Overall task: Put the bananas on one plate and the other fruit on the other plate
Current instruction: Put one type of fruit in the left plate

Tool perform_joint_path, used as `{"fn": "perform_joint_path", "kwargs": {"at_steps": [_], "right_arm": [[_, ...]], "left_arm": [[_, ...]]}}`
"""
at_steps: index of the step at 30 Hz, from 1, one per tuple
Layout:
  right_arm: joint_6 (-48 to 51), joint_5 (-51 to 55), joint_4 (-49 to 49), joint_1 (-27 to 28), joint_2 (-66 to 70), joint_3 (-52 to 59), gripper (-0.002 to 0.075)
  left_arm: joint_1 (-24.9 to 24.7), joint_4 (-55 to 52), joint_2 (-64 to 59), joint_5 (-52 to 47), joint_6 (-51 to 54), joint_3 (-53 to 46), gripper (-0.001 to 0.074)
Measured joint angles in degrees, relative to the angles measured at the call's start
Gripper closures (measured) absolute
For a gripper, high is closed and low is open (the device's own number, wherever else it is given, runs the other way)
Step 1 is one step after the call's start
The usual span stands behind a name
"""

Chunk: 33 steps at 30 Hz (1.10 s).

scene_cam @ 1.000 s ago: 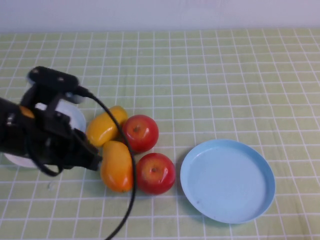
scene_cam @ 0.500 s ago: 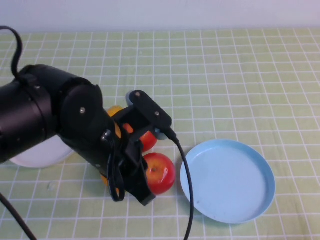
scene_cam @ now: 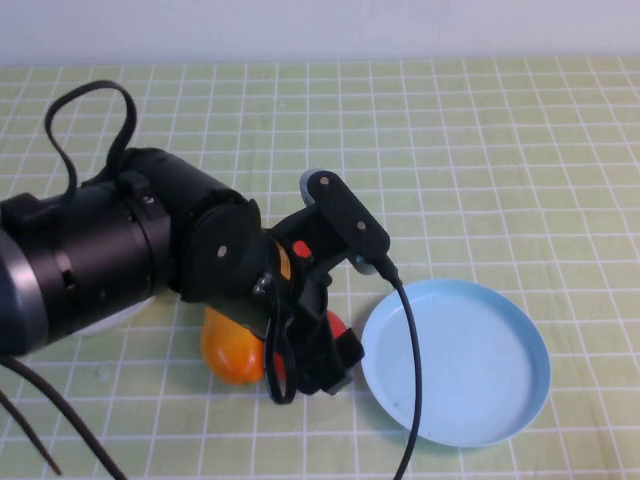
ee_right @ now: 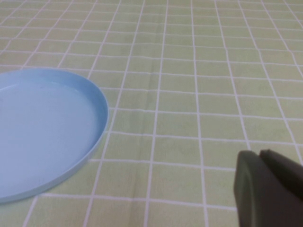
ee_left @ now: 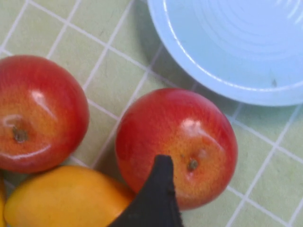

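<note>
Left gripper (scene_cam: 335, 365) now over fruit | jaws: cannot tell | near apple (ee_left: 176, 144) directly below | right gripper (ee_right: 267, 189) shut, right of blue plate (ee_right: 97, 101)

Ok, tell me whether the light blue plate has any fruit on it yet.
Empty. The light blue plate shows a bare surface in every view; both apples lie on the cloth beside it under the left gripper. The right gripper is parked nearby, shut.

green checked tablecloth (scene_cam: 480, 150), blue plate (scene_cam: 470, 370), apples (ee_left: 177, 142), yellow fruit (scene_cam: 232, 352)
</note>
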<state>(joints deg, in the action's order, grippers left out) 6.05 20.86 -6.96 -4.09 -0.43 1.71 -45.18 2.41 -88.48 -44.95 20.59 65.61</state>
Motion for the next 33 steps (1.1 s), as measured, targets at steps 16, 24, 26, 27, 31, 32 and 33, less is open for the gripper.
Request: {"fn": "perform_joint_path", "kwargs": {"at_steps": [16, 24, 26, 27, 31, 32, 33], "right_arm": [[0.00, 0.00, 0.00, 0.00, 0.00, 0.00, 0.0743], [0.00, 0.00, 0.00, 0.00, 0.00, 0.00, 0.0742], [0.00, 0.00, 0.00, 0.00, 0.00, 0.00, 0.0743], [0.00, 0.00, 0.00, 0.00, 0.00, 0.00, 0.0742], [0.00, 0.00, 0.00, 0.00, 0.00, 0.00, 0.0743], [0.00, 0.00, 0.00, 0.00, 0.00, 0.00, 0.0743], [0.00, 0.00, 0.00, 0.00, 0.00, 0.00, 0.0743]], "left_arm": [[0.00, -7.21, -5.59, 2.28, -11.16, 0.00, 0.0066], [0.00, -7.89, -7.78, 2.66, -11.63, 0.00, 0.0066], [0.00, -7.89, -8.60, 2.95, -11.63, 0.00, 0.0066], [0.00, -7.89, -8.93, 3.04, -11.63, 0.00, 0.0066], [0.00, -8.11, -9.65, 3.51, -11.63, 0.02, 0.0066], [0.00, -8.11, -9.65, 3.76, -11.63, 0.02, 0.0066], [0.00, -8.11, -9.73, 4.04, -11.63, 0.13, 0.0066]]}}
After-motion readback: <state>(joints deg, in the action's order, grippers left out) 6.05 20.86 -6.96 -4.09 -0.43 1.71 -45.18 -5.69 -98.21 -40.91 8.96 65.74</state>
